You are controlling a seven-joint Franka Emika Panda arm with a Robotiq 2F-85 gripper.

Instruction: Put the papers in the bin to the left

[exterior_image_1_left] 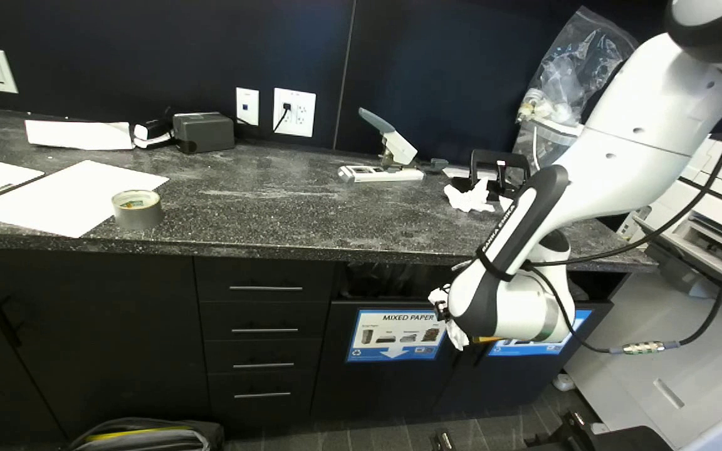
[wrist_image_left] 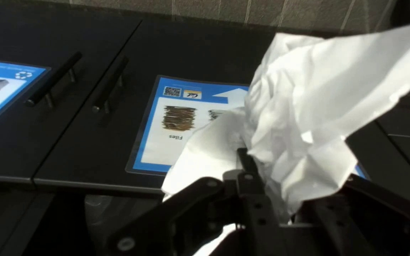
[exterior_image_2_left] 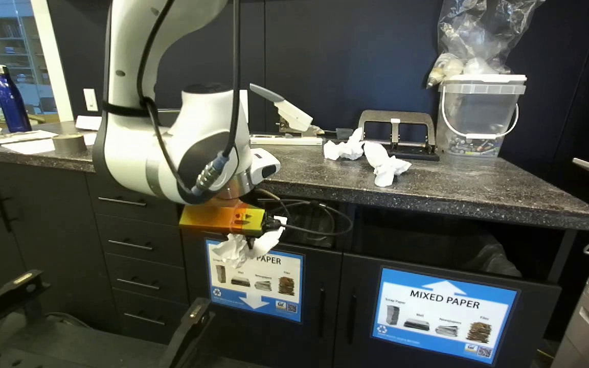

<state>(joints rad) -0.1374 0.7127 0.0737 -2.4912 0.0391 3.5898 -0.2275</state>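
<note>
My gripper (wrist_image_left: 253,160) is shut on a crumpled white paper (wrist_image_left: 297,106), which bulges out on both sides of the near finger and hides the other one. Whether this is one piece or two, I cannot tell. In an exterior view the held paper (exterior_image_2_left: 235,250) hangs below the counter edge, in front of the MIXED PAPER sign on the left bin (exterior_image_2_left: 274,335), covering part of that sign. The bin's dark opening (exterior_image_1_left: 392,279) lies just above its front panel. Two more crumpled papers, one left (exterior_image_2_left: 344,149) and one right (exterior_image_2_left: 385,166), rest on the countertop.
The counter's front edge (exterior_image_1_left: 261,252) overhangs the bin openings. A second compartment (exterior_image_2_left: 361,347) stands beside the bin. On the counter are a stapler (exterior_image_1_left: 392,169), a hole punch (exterior_image_2_left: 399,128), a clear bucket (exterior_image_2_left: 478,112) and a tape roll (exterior_image_1_left: 137,216). Cables (exterior_image_2_left: 335,232) loop by the gripper.
</note>
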